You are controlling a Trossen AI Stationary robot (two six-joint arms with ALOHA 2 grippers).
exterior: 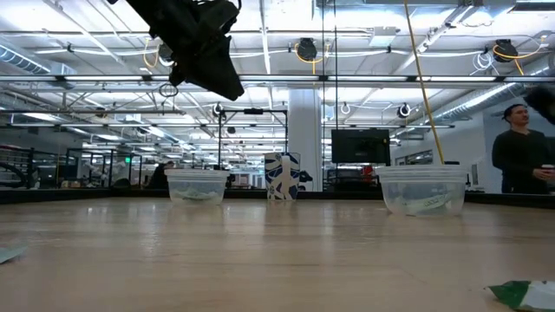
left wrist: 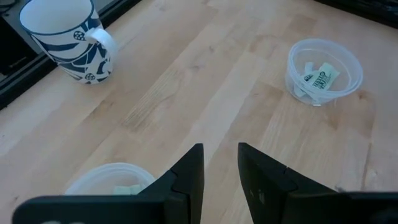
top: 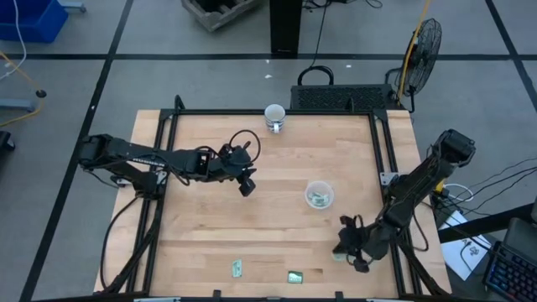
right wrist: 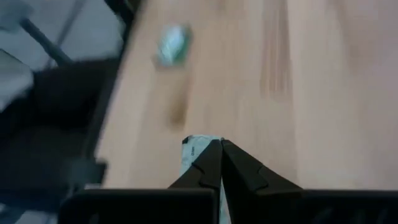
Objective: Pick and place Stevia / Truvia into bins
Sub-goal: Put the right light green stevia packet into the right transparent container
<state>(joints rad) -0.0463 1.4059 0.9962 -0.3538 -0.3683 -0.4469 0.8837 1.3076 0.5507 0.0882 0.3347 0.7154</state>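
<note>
Fingers (right wrist: 211, 163) pinching sachet (right wrist: 189, 152) — wooden table (top: 277, 226), warehouse-like room

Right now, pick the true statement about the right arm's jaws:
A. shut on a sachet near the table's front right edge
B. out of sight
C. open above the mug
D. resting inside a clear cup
A: in the right wrist view the right gripper has its jaws pinched together on a sachet, near the table front right edge.

Two dark arms, cabled and slim

Both arms are black with jointed segments; the left arm (top: 143, 158) bears pale lettering along its link, and a black cable loops above its wrist. Each gripper, left (left wrist: 219, 175) and right (right wrist: 221, 163), ends in two black wedge-shaped fingers.
</note>
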